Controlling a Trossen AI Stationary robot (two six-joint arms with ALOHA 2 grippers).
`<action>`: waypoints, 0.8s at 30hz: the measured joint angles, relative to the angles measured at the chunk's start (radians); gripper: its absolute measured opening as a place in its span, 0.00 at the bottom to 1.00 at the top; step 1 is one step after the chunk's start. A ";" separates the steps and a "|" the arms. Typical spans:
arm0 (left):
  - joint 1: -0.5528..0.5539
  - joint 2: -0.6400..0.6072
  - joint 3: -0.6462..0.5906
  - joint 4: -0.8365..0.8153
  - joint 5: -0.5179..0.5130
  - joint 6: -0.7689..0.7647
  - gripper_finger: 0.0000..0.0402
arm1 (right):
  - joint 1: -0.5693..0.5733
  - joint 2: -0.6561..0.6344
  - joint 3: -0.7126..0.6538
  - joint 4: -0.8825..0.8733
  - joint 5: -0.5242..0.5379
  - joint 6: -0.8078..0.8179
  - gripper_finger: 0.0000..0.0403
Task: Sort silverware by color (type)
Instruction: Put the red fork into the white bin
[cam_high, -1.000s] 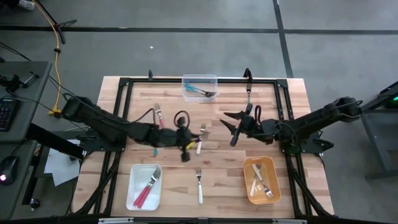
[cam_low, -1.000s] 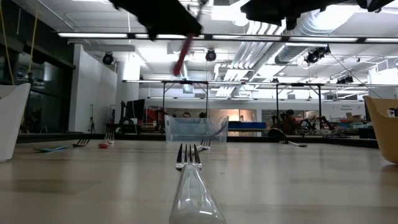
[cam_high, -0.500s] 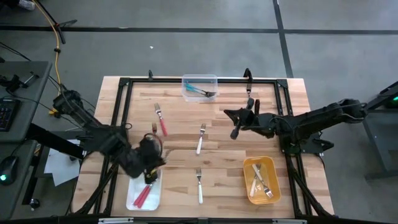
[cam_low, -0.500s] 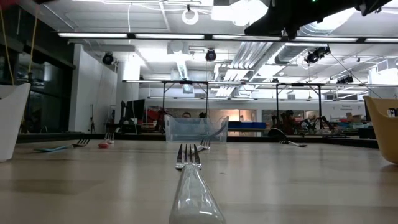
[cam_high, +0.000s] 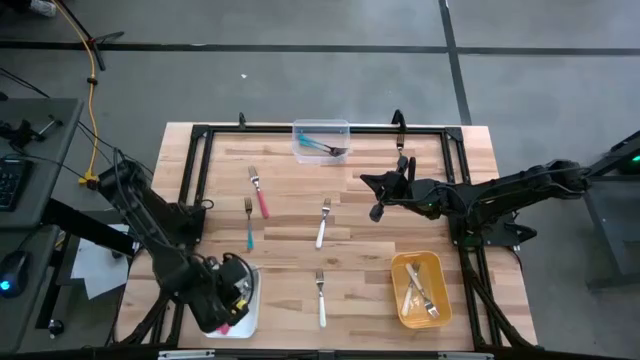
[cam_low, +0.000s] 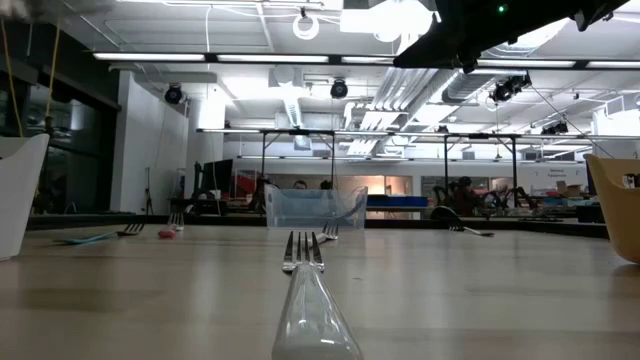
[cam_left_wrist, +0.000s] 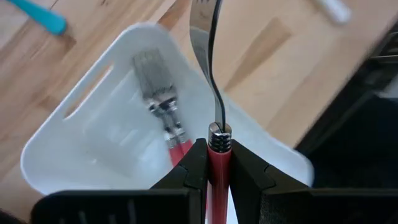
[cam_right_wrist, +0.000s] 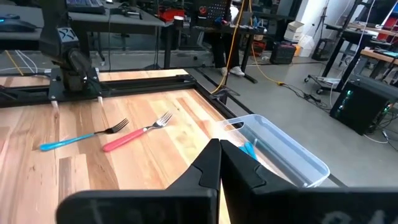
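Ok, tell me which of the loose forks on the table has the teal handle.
The teal-handled fork lies beside the pink-handled fork on the table's left half; two other loose forks have white handles, and one more lies at the far right, its handle hidden by the right gripper.

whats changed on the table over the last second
The left gripper, shut on a pink-handled fork, swung from mid-table to over the white bin at the near left. The right gripper closed empty and shifted slightly toward the table's far edge. The blue fork, the other pink fork, both white forks, the clear bin and the orange bin stayed put.
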 joint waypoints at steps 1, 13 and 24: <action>-0.003 0.016 -0.005 -0.001 0.011 -0.007 0.08 | 0.000 0.000 0.000 0.000 0.000 0.000 0.00; -0.021 0.037 -0.224 0.243 0.086 -0.110 0.08 | 0.016 0.001 0.000 -0.002 -0.006 0.003 0.00; -0.046 0.037 -0.295 0.338 0.117 -0.140 0.08 | 0.016 0.001 0.000 -0.021 -0.005 0.027 0.00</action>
